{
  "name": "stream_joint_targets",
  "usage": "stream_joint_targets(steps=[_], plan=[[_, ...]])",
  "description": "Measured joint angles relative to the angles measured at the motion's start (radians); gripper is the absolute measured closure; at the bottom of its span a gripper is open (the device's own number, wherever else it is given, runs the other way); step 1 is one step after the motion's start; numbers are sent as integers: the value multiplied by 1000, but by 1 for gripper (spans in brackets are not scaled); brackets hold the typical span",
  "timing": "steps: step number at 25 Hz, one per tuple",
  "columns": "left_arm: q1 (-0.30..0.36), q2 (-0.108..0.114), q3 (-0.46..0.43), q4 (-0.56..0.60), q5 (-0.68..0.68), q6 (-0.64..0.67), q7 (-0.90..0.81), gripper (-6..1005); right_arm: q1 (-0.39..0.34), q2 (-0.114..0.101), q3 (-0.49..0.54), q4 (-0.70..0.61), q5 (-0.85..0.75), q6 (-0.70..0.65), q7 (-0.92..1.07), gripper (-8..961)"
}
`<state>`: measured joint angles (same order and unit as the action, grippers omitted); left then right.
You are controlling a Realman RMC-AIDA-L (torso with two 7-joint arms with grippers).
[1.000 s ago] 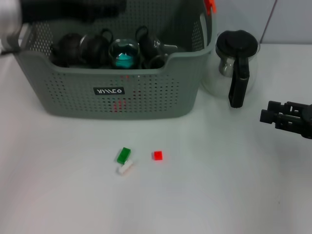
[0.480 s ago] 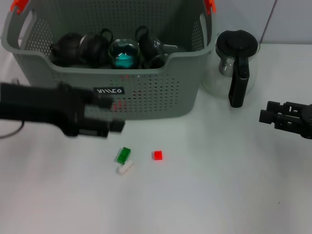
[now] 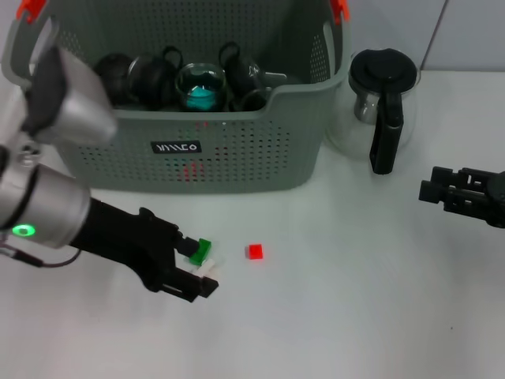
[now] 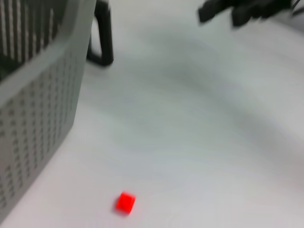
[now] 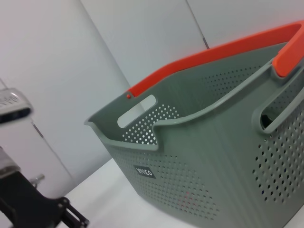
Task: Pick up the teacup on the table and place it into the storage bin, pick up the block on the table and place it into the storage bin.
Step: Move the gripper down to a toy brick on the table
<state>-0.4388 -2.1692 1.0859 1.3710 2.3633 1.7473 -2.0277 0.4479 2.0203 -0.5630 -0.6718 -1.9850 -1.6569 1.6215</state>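
Left gripper (image 3: pixel 199 267) low at lower left, open around the green block (image 3: pixel 200 250) for a grasp | right gripper (image 3: pixel 430 188) parked right, opening cannot tell | bin (image 3: pixel 237 158) holds dark teacups (image 3: pixel 154 76)

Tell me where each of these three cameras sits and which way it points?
Head view: looks down from above at the storage bin, the blocks, the left hand and the right hand.
Left wrist view: rides the left arm, facing the red block and the distant right hand.
Right wrist view: rides the right arm, facing the bin.
All three share the bin.
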Motion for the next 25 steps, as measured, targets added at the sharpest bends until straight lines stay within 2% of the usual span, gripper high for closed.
stream_joint_targets(steps=[8, 13, 17, 25], plan=[[-5, -1, 183, 3, 115, -157, -143, 292, -1, 1, 0, 0, 0, 0, 0, 346], [-2, -1, 294, 24, 191, -192, -222, 292, -2, 1, 0, 0, 0, 0, 0, 346], [-12, -1, 352, 36, 259, -209, -313, 291, -2, 1, 0, 0, 0, 0, 0, 346], [-43, -3, 406, 32, 313, -233, -434, 291, 2, 0, 0, 0, 0, 2, -1, 347]])
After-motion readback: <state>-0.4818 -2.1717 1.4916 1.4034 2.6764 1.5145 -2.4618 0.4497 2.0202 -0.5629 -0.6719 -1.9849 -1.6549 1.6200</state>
